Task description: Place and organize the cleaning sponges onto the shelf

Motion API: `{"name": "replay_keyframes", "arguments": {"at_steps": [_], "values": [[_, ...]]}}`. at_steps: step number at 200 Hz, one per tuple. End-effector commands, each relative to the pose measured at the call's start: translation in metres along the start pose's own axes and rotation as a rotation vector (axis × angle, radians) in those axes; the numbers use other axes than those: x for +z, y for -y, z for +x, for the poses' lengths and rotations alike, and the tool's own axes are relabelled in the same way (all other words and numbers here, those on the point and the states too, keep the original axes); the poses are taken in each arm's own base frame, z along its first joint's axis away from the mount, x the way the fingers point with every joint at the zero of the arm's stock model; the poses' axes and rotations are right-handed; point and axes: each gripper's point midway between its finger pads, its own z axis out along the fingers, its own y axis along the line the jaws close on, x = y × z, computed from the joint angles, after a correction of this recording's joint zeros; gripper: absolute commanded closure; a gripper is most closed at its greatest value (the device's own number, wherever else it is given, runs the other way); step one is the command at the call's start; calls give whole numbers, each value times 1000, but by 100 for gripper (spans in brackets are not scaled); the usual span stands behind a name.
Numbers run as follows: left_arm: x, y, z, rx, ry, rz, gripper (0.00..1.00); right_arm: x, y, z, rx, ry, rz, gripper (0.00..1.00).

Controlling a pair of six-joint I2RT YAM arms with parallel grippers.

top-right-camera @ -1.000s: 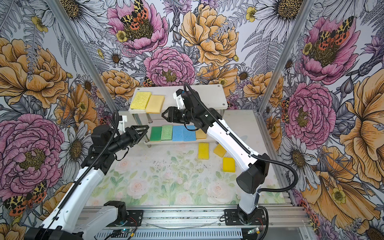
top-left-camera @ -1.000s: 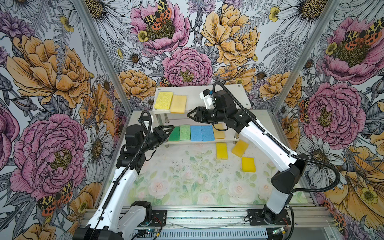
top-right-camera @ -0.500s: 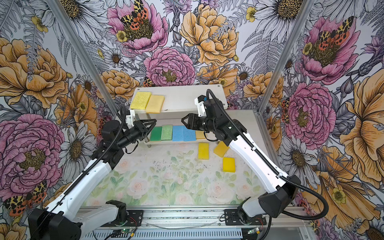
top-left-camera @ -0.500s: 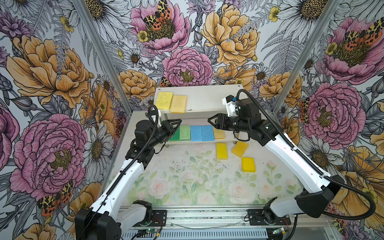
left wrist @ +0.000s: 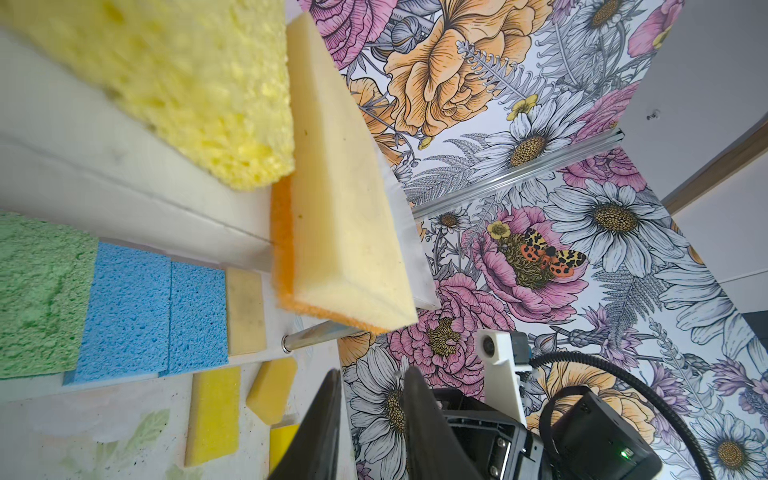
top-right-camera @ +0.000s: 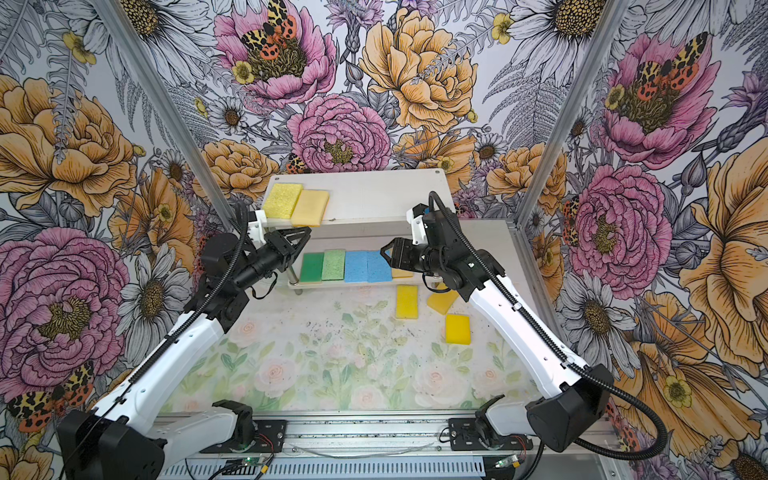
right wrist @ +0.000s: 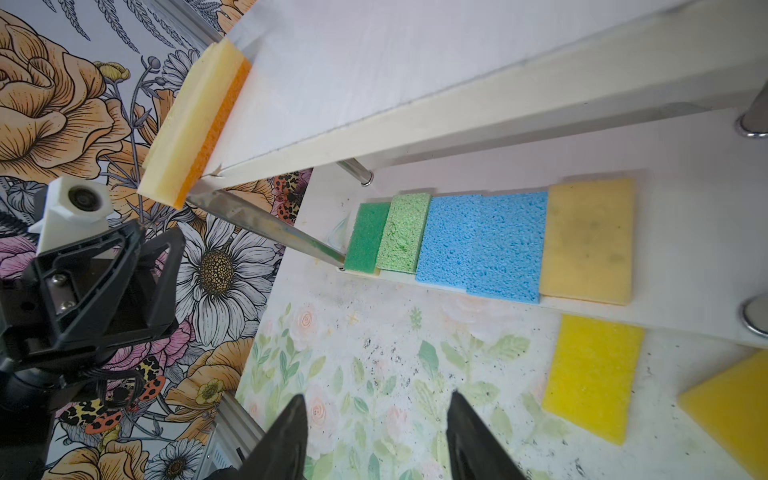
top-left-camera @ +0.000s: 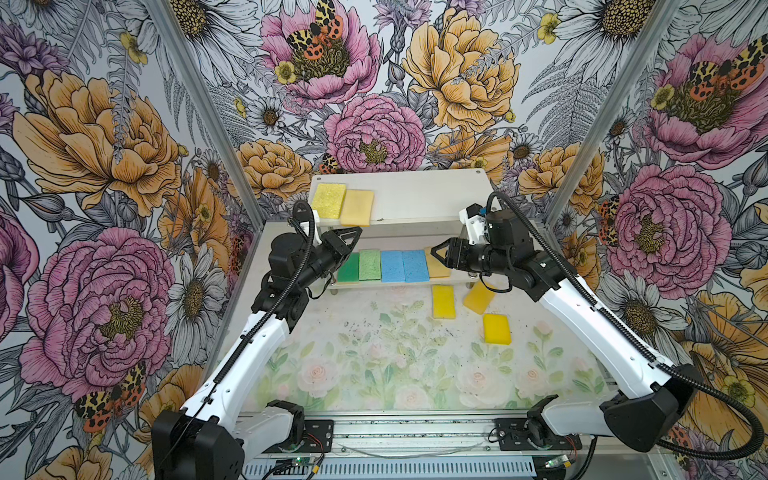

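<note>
tan sponge [top-left-camera: 357, 207] overhanging shelf [top-left-camera: 424, 199] edge, top mostly bare

in a top view, right of centre: tan sponge [top-left-camera: 435, 272] half hidden behind right gripper [top-left-camera: 433, 252]. left wrist view: pale yellow sponge [left wrist: 187, 83] blurred, cut by frame edge; light green sponge [left wrist: 37, 291] cropped too.

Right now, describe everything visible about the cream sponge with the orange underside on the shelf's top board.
The cream sponge is a flat rectangle: smooth pale foam over a thin rough orange layer. It lies flat on the top board beside the porous yellow sponge, its front end overhanging the board's edge. Nothing grips it.
</note>
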Motion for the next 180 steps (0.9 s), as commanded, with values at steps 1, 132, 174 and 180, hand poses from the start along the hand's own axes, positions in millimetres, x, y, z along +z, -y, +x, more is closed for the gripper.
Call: {"name": "replay_keyframes", "arguments": {"at_steps": [1,132,174,180], "values": [[4,13,-8,15,29,36,72,-13,-6,-6,-22,33,-30,45],[27,7,-22,15,25,34,72,-15,17,-2,8,33,-2,44],[31,2,-23,12,24,30,72,-18,23,-3,17,39,5,44],[30,2,-23,10,24,31,72,-18,23,-3,17,40,6,44]]}}
